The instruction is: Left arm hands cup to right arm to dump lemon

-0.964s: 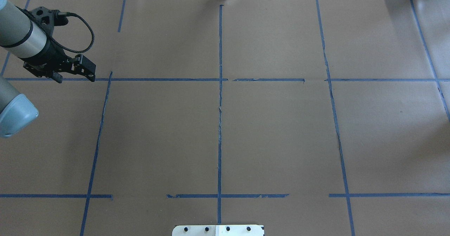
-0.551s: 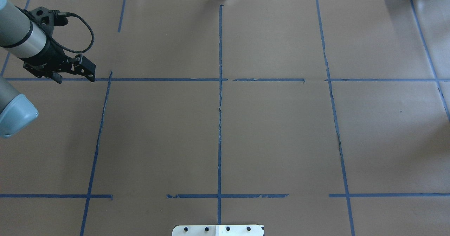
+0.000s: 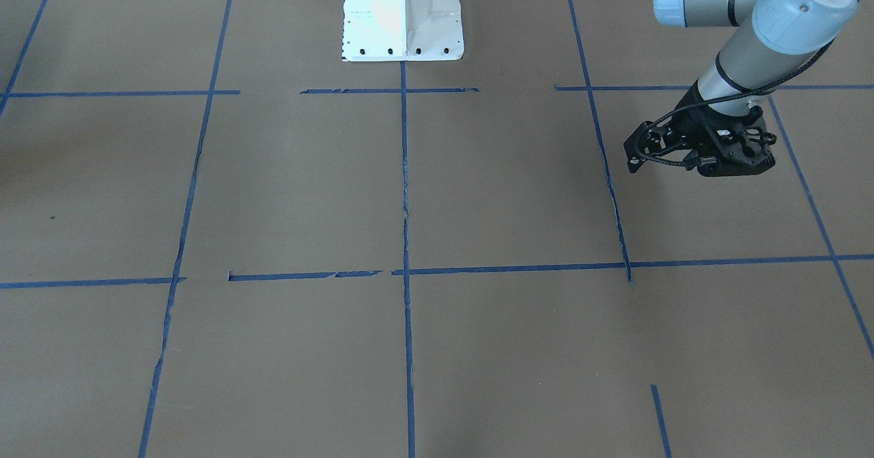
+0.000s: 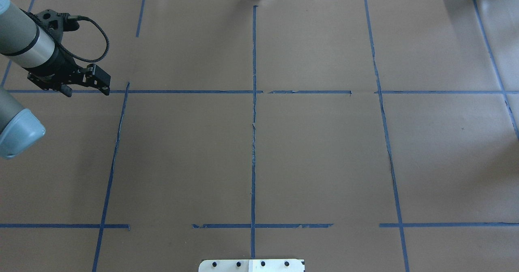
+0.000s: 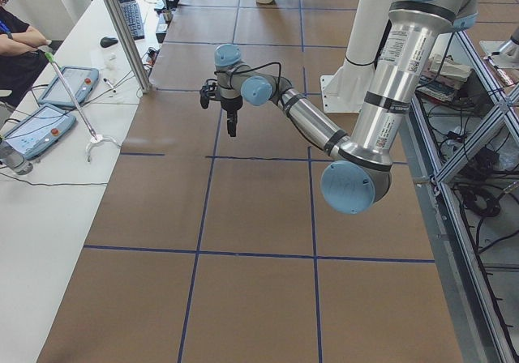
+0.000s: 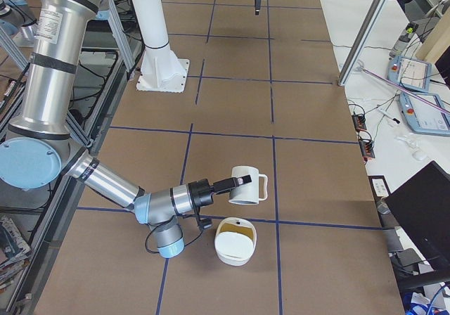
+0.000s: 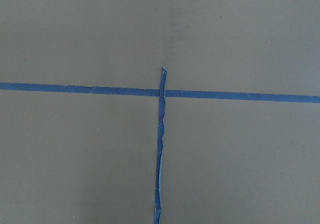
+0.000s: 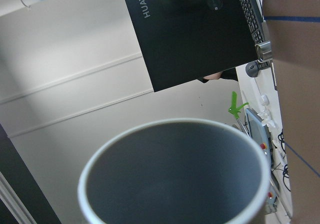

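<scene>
The white cup (image 6: 247,187) hangs tilted in the air at the tip of my right gripper (image 6: 241,182), at the table's right end. Only the exterior right view shows this gripper, closed on the cup. The right wrist view looks into the cup's grey inside (image 8: 175,179), which is empty. Just below the cup stands a white bowl (image 6: 234,253) with a yellowish inside. My left gripper (image 4: 86,89) hangs open and empty over a tape crossing at the far left, and also shows in the front view (image 3: 710,168).
Blue tape lines (image 4: 253,122) divide the brown table cover. The white robot base (image 3: 403,14) stands at the robot's edge. A side table holds tablets (image 5: 49,112), and a black monitor (image 6: 425,213) stands beside the right end. A metal post (image 5: 122,31) rises at the far edge.
</scene>
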Action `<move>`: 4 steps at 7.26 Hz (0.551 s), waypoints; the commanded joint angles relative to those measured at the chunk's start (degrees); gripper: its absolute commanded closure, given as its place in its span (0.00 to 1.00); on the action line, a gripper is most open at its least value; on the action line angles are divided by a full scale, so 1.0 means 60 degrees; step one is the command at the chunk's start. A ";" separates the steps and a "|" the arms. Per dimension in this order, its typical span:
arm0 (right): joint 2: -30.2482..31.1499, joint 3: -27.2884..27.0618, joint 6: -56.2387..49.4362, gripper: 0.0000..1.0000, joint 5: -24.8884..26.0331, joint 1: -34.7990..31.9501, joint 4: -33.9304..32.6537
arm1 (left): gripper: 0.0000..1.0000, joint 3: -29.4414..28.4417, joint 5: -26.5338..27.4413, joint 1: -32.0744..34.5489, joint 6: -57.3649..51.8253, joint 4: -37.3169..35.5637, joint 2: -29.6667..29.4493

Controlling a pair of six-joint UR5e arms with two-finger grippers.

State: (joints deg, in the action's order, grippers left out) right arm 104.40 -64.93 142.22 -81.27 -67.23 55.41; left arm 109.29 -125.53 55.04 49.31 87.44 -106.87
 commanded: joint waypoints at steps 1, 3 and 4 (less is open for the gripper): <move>0.0032 0.0011 -0.3578 0.77 -0.0969 0.0000 -0.0065 | 0.00 -0.0036 -0.0026 -0.0004 -0.0001 0.0002 0.0000; 0.0105 -0.0120 -0.6240 0.77 -0.2212 -0.0029 -0.0663 | 0.00 -0.0066 -0.0026 -0.0018 -0.0001 0.0002 0.0000; 0.0105 -0.0193 -0.7693 0.77 -0.2507 -0.0044 -0.1101 | 0.00 -0.0051 -0.0026 -0.0018 -0.0001 0.0002 0.0000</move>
State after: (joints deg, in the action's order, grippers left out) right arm 104.93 -65.57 107.25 -93.30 -67.40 51.66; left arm 108.97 -125.68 54.95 49.31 87.45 -106.87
